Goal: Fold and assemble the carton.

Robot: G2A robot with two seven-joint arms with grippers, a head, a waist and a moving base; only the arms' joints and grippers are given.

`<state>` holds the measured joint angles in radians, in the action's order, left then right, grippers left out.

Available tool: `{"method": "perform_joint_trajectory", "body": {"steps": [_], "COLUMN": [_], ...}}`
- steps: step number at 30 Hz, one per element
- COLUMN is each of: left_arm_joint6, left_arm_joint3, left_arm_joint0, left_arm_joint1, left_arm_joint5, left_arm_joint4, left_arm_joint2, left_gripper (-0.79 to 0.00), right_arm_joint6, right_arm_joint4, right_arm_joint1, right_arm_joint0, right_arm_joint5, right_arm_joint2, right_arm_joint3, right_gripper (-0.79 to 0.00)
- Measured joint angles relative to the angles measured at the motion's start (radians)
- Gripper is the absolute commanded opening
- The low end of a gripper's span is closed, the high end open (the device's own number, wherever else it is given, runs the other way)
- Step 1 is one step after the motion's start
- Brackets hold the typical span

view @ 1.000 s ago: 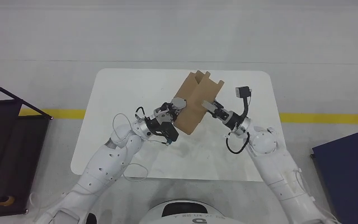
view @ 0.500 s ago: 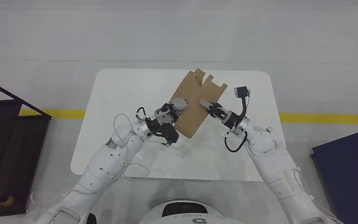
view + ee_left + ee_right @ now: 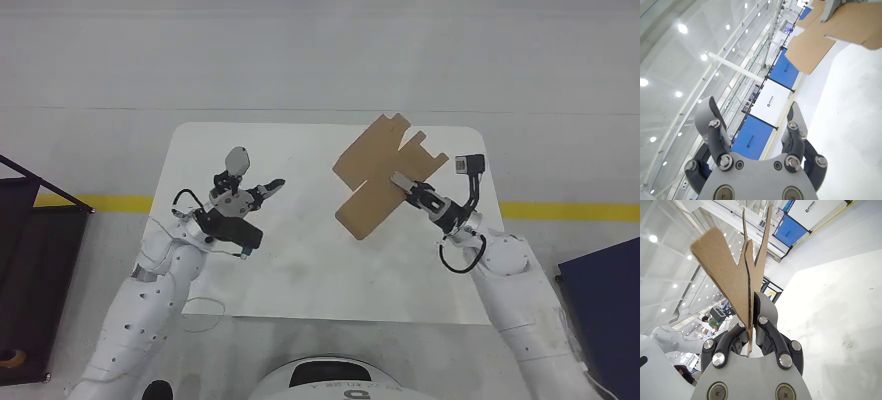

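Carton (image 3: 378,180) grip: the right gripper (image 3: 397,181) is clamped on one edge of this flat brown corrugated-cardboard carton, its fingers squeezing the board layers together.
Free hand: the left gripper (image 3: 255,172) stands spread wide with nothing in it, over the left half of the white rounded tabletop (image 3: 300,260) and well apart from the carton.
Place: the carton hangs tilted above the right half of the tabletop, toward the far edge, and looks to be clear of the surface.
Look: it is a collapsed blank, with the layers lying against each other at the pinch. The notched flaps at the free end splay a little apart, and the fluted cut edges show. I can see no crushing or tears.
Done: by my reckoning only the pick-up. No walls are squared and no flap is turned in.
Left: open it into a sleeve, then fold and close the flaps. That probably needs both grippers on the board.
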<state>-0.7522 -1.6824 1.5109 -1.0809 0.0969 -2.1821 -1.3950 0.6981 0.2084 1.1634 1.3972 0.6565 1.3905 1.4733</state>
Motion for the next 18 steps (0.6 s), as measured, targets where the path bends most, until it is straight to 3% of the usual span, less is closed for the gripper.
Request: {"method": "perform_joint_trajectory", "body": {"steps": [4,13,16,18], "left_arm_joint6": [-0.008,-0.008,-0.008,-0.008], "left_arm_joint3": [-0.046,-0.048,-0.048,-0.048], "left_arm_joint0": [0.051,0.053,0.053,0.053], "left_arm_joint1": [0.011,0.011,0.011,0.011], "left_arm_joint5": [-0.043,-0.045,-0.045,-0.045], "left_arm_joint4": [0.011,0.011,0.011,0.011], "left_arm_joint2": [-0.066,-0.070,-0.070,-0.070], "left_gripper": [0.000,0.000,0.000,0.000], "right_arm_joint6": [-0.008,-0.011,0.003,0.087], "right_arm_joint4": [0.007,0.015,0.161,0.390], "right_arm_joint1": [-0.003,-0.001,0.022,0.036], "right_arm_joint0": [0.007,0.007,-0.020,-0.060], "right_arm_joint5": [-0.005,-0.014,-0.087,-0.174], "right_arm_joint2": [0.019,0.009,-0.080,-0.133], "right_arm_joint3": [0.002,-0.001,-0.019,-0.058], "right_gripper": [-0.785,-0.785,-0.785,-0.785]}}
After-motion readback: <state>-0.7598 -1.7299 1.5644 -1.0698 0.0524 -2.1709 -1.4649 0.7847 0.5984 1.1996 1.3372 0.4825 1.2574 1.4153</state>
